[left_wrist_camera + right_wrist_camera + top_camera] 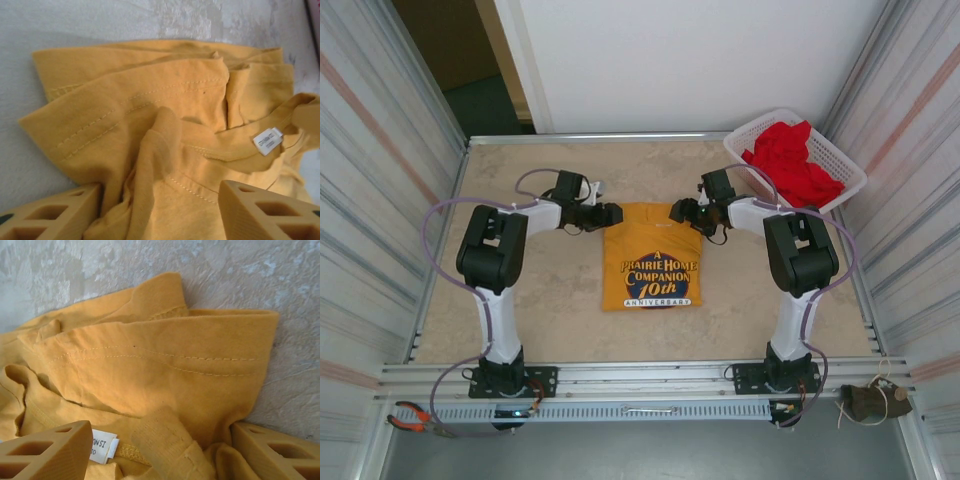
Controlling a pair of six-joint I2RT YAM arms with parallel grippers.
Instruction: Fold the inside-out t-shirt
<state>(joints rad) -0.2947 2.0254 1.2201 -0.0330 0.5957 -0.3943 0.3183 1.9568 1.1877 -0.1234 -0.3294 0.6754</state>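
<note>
The mustard-yellow t-shirt (650, 265) lies folded into a rectangle in the middle of the table, its dark blue and white print facing up. My left gripper (610, 213) sits at the shirt's far left corner. My right gripper (678, 212) sits at its far right corner. In the left wrist view the left gripper (157, 210) is open, its fingers straddling a raised ridge of yellow shirt (150, 100) near the collar label (268, 141). In the right wrist view the right gripper (162, 450) is open around a bunched fold of shirt (165, 370) beside the label (102, 446).
A white basket (760, 122) holding a red garment (795, 160) stands at the far right corner, close behind the right arm. Corrugated walls close in both sides. Pliers (415, 415) and a small bundle (875, 402) lie below the front rail.
</note>
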